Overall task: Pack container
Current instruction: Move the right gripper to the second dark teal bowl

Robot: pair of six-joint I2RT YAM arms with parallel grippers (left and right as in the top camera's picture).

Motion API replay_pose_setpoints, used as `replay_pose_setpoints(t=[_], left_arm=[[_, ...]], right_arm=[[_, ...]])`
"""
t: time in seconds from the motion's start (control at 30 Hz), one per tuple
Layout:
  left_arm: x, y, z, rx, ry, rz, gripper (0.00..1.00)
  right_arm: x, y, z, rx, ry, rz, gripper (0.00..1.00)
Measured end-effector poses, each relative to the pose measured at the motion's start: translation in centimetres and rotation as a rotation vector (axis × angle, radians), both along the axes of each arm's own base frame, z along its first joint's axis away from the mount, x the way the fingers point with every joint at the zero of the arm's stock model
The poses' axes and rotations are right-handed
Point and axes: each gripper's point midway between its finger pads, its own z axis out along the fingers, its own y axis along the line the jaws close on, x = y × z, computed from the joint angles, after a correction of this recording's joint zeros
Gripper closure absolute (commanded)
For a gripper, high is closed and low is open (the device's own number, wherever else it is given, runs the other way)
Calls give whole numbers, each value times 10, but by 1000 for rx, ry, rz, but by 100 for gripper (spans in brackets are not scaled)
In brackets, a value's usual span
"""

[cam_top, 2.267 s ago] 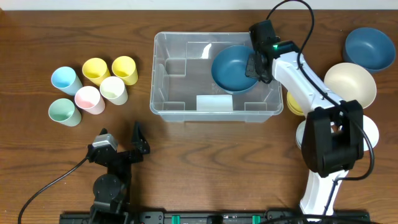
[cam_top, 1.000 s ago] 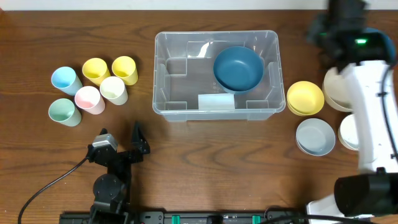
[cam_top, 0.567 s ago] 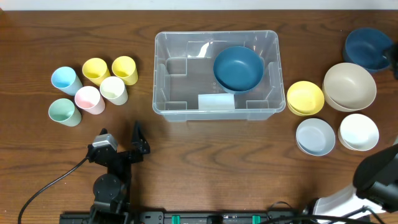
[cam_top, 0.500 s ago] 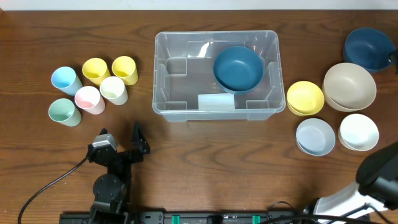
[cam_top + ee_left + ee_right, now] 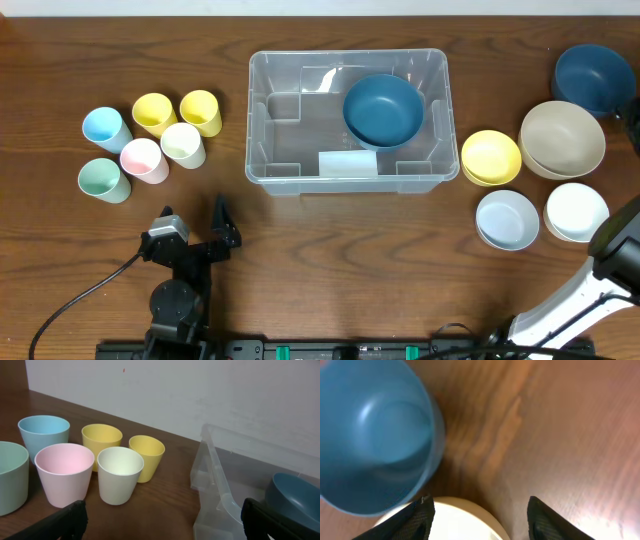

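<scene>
- Swung out of the container [image 5: 345,54], the right hand [image 5: 479,519] is now held over the tabletop's [image 5: 330,260] far right edge, fingers apart, empty.
- A blue bowl [image 5: 375,435] is seen just beside it.
- The container lies well to its left, long axis sideways.

no writing, brand or number can be read anywhere. the pale patch [image 5: 348,163] on the container [image 5: 254,150] looks blank.
</scene>
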Motion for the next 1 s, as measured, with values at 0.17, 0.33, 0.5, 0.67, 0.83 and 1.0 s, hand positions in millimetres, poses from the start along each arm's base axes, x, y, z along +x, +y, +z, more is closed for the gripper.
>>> replay_pose_setpoints(t=[0.17, 0.33, 0.5, 0.67, 0.83, 1.0], left_arm=[[0, 0, 0, 0, 0, 0, 2], [0, 0, 0, 0, 0, 0, 2], [0, 0, 0, 0, 0, 0, 2], [0, 0, 0, 0, 0, 0, 2], [0, 0, 0, 0, 0, 0, 2], [0, 0, 0, 0, 0, 0, 2]], right_arm=[[14, -6, 7, -42, -52, 44, 35], [26, -11, 2, -68, -76, 78, 34], [35, -14, -26, -56, -68, 107, 35], [43, -13, -57, -27, -60, 135, 37], [50, -13, -71, -16, -72, 151, 39], [53, -15, -73, -32, -80, 169, 47]])
